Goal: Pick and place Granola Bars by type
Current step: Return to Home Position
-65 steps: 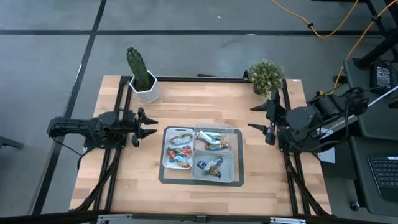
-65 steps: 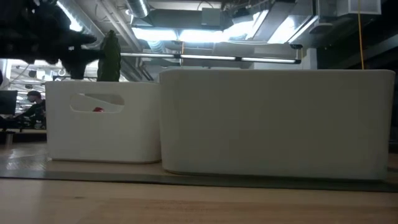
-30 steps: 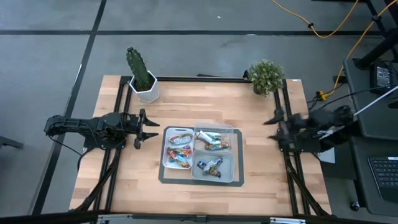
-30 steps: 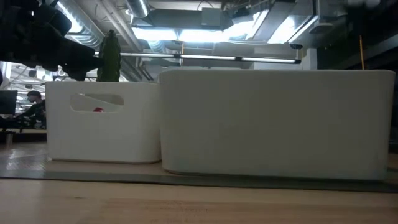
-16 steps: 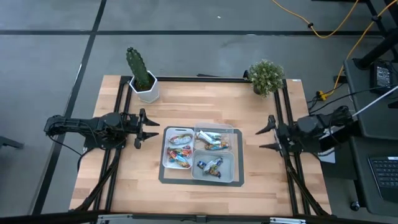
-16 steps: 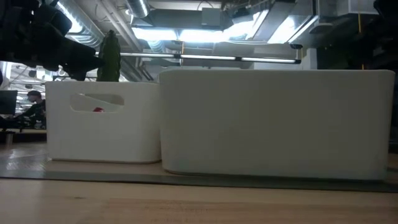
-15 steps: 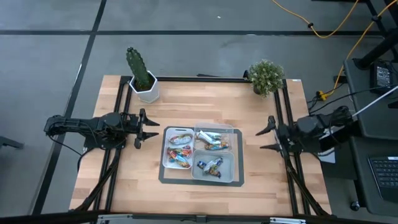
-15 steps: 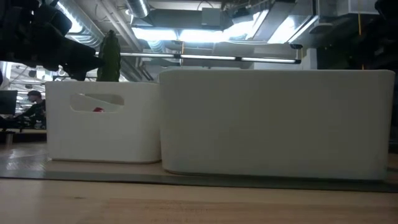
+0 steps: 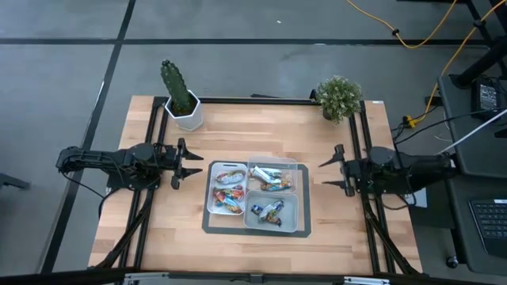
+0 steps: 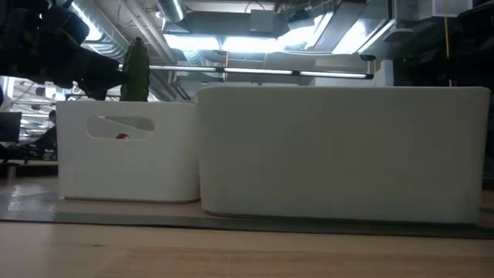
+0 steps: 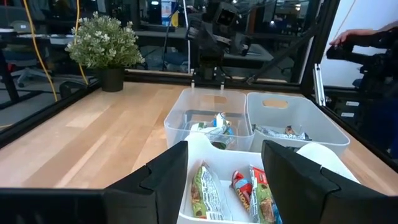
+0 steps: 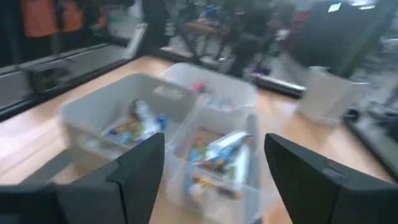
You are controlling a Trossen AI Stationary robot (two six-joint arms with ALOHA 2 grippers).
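Right arm [image 9: 396, 170] came down, low view's bin walls [image 10: 340, 154] screen bars [image 9: 229, 195]

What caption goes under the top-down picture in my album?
Granola bars lie in three bins between the left arm and right arm, jaws open.

granola bars [image 9: 230, 192] lie sorted in 3 bins [image 9: 287, 216]: red/orange left, silver-blue back-r, blue front-r.

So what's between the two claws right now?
Three bins holding the bars sit between the left claw and right claw, as the high view shows.
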